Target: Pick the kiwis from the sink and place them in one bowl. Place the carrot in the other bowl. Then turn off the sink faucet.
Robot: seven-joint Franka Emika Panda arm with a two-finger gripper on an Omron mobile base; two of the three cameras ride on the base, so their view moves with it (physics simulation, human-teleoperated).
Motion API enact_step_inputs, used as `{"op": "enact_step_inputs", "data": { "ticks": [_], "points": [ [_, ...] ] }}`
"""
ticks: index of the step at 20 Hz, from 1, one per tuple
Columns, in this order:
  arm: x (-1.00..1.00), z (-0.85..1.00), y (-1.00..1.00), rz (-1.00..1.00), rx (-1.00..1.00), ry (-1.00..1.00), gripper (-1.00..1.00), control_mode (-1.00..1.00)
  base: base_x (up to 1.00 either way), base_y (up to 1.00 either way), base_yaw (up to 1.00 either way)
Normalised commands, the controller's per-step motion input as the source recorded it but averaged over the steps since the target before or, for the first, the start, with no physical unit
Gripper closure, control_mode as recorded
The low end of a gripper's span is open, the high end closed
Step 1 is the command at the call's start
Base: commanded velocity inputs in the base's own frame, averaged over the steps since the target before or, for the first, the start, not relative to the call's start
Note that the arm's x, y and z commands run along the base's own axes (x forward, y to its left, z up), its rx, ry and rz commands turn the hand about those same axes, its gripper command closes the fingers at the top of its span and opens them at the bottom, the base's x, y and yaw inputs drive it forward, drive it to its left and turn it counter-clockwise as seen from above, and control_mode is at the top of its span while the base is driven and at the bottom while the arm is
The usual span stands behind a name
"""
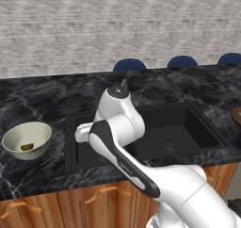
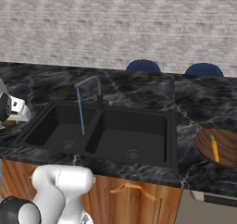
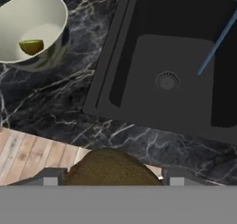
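Fingertips of my claw (image 3: 111, 177) stood on either side of the brown kiwi (image 3: 111, 167), pinching it between them so the fruit rode with my hand; the jaws were held wide because the kiwi filled the gap. I carried it above the counter's front edge, between the sink (image 3: 185, 56) and the off-white bowl (image 3: 55, 15), since that bowl was where both kiwis belonged. The yellow-green kiwi (image 3: 31, 46) already lay inside it, low against the pale inner wall. By my judgement I was partway through carrying the second kiwi across, with the release not yet made.

Beyond my hand, the near basin of the black sink held no fruit, just its round drain (image 3: 167, 79). Water ran in a thin blue stream (image 2: 81, 111) from the faucet (image 2: 95, 86), so the tap had yet to be shut off. Far to the right, the carrot (image 2: 214, 147) lay in the brown bowl (image 2: 222, 158), so that part looked finished.
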Motion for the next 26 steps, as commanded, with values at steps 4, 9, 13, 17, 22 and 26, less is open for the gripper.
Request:
{"op": "enact_step_inputs", "data": {
  "ticks": [4,9,13,17,22,26],
  "points": [
    [0.00,0.11,0.53,0.08,0.00,0.00,1.00,-1.00,0.00,0.00,0.00],
    [0.00,0.05,0.38,0.06,0.00,0.00,1.00,-1.00,0.00,0.00,0.00],
    [0.00,0.02,0.39,0.05,0.00,0.00,1.00,-1.00,0.00,0.00,0.00],
    [0.00,0.01,0.34,0.05,0.00,0.00,1.00,-1.00,0.00,0.00,0.00],
    [0.00,0.04,0.24,0.02,0.00,0.00,1.00,-1.00,0.00,0.00,0.00],
    [0.10,0.00,0.16,0.00,0.00,0.00,1.00,-1.00,0.00,0.00,0.00]
  ]
}}
